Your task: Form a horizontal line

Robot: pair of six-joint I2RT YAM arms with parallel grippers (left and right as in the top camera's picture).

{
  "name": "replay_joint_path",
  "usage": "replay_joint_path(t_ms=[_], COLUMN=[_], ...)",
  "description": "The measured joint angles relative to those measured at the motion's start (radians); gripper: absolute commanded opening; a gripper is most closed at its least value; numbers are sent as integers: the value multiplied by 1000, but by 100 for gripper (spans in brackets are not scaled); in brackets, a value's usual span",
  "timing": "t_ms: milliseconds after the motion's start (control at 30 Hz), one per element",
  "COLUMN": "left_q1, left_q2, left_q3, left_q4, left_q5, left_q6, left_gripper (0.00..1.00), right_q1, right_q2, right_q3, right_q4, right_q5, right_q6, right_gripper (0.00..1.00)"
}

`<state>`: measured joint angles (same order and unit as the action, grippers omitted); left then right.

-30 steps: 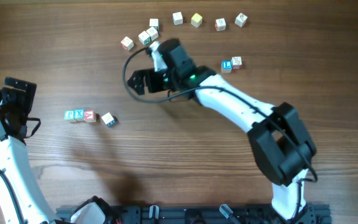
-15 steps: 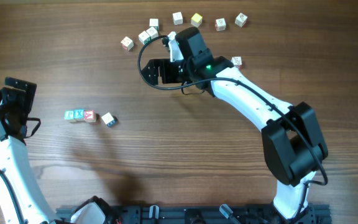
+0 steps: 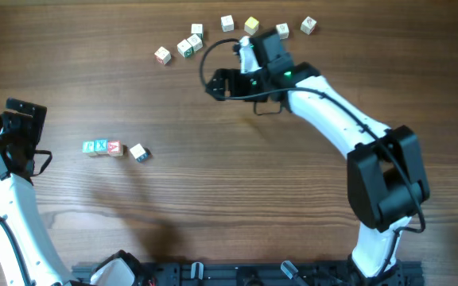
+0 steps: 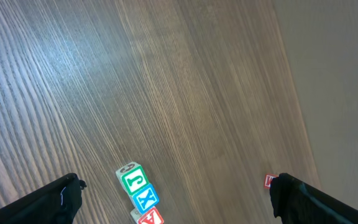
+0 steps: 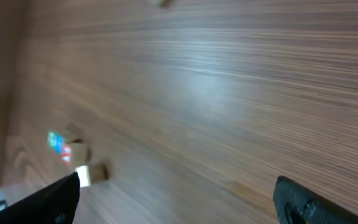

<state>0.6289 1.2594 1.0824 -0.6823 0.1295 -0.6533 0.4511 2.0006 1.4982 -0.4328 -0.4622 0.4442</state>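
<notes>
R gripper (image 3: 212,84) jaws spread, far from 3-cube horizontal line (image 3: 102,147).

Right arm (image 3: 334,121) stretches toward the far edge, right gripper (image 5: 176,180) spread wide. Left gripper (image 4: 174,182) gapes near the left edge.

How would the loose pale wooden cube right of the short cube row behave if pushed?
Likely slides, not rolls: the pale wooden cube is flat-faced on a smooth wooden table. It sits skewed to the short row of letter cubes, so an off-centre push would probably spin it. Being small, it seems light.
</notes>
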Motion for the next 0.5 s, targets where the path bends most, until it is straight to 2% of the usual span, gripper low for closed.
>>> replay_joint_path(t_ms=[233,500], left_q1=[0,0], left_q2=[0,0], left_q3=[0,0], left_q4=[0,0], left_q5=[0,0], left_q6=[0,0], left_gripper=[100,100], right_q1=[-137,-164], right_q2=[-15,-19], right_q3=[0,0], right_q4=[-47,-23], right_q5=[170,366], right_q6=[-65,-108], right_gripper=[100,100])
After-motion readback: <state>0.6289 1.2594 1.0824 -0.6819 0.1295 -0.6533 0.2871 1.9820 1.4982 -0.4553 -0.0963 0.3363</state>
